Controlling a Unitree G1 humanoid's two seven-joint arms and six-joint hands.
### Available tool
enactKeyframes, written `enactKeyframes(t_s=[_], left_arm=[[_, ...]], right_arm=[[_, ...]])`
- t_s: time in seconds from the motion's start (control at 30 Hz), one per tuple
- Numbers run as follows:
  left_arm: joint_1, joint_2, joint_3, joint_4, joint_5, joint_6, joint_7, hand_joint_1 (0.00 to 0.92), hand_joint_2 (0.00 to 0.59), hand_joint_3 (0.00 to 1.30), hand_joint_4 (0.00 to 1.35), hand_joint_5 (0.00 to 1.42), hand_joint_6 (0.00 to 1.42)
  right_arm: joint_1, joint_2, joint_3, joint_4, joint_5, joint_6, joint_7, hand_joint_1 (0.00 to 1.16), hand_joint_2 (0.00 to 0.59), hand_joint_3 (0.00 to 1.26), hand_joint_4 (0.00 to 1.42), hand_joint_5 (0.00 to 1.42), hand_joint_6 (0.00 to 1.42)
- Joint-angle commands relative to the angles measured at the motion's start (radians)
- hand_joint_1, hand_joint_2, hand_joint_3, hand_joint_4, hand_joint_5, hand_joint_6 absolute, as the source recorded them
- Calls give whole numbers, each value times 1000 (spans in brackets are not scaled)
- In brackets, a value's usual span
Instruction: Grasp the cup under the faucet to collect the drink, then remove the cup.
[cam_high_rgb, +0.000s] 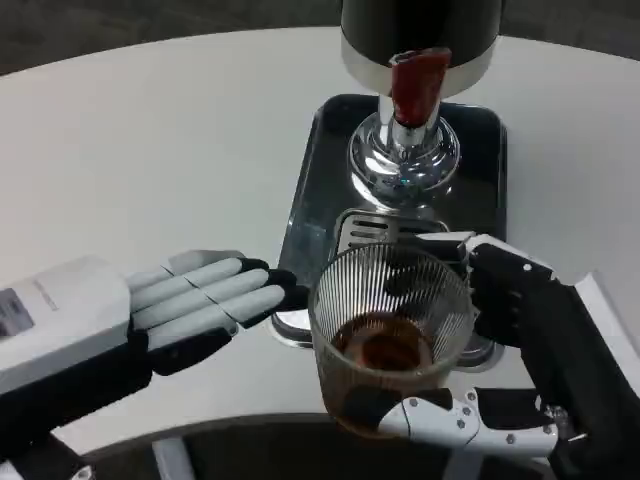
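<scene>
Brown drink already sits in the cup (390, 340), so filling looks done. Your right hand (500, 350) grips it at 6 o'clock from the faucet (418, 85). Your left hand (205, 300) waits, fingers out, holding nothing. Next, finish moving it away.

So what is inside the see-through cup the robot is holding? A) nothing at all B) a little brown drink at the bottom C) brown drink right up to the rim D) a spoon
B: the ribbed clear cup, held by the right hand, has a shallow layer of brown drink at its bottom, with the upper part empty.
</scene>
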Motion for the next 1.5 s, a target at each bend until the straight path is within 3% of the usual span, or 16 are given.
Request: enactKeyframes(t_s=[0.03,0.43,1.5], left_arm=[[40,7,19,-20,30,-56,26,0,46,44,0,0,0],[107,13,31,-22,31,-104,50,0,47,43,0,0,0],[114,23,23,-29,33,-91,84,0,42,42,0,0,0]], right_arm=[[16,-18,-11,-76,39,14,23,1013,123,707,751,939,973],[19,-59,-88,-151,86,67,60,1012,120,707,751,950,973],[-11,-64,-85,-141,92,97,67,1007,134,707,751,951,972]])
